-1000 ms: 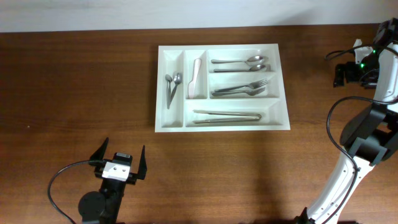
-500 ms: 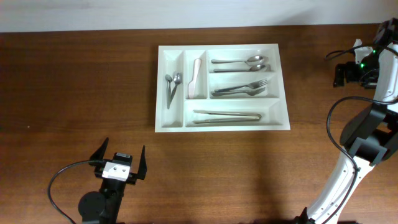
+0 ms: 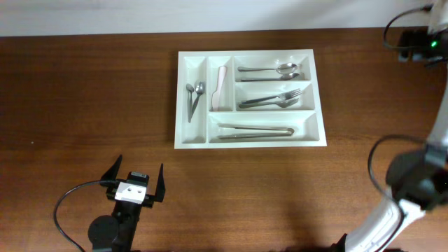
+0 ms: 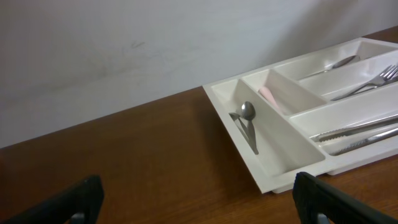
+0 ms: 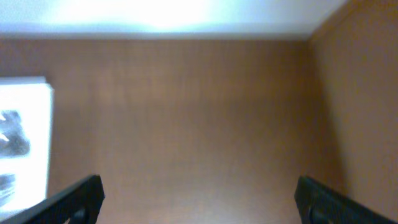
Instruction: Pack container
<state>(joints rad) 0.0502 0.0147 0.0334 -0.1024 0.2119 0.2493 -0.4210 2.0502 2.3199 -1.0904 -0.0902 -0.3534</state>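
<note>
The container (image 3: 252, 143) is a white five-compartment tray at the table's middle back. Its two narrow upright compartments hold small spoons (image 3: 194, 97) and a pale knife (image 3: 220, 87). Its three long ones hold spoons (image 3: 270, 70), forks (image 3: 270, 101) and tongs (image 3: 255, 130). My left gripper (image 3: 136, 179) is open and empty near the front edge, well short of the tray. Its wrist view shows the tray (image 4: 280, 177) and small spoons (image 4: 247, 121) ahead of the open jaws (image 4: 199, 202). My right gripper (image 3: 408, 50) is far right at the back. Its jaws (image 5: 199, 199) are open and empty.
The right wrist view is blurred and shows bare wood, the tray's edge (image 5: 40, 155) at the left and the pale wall behind the table. The right arm's white links and black cables (image 3: 392, 182) stand along the right edge.
The right arm has swung its wrist up and back toward the far right corner. The left arm and the tray's contents have not moved.
</note>
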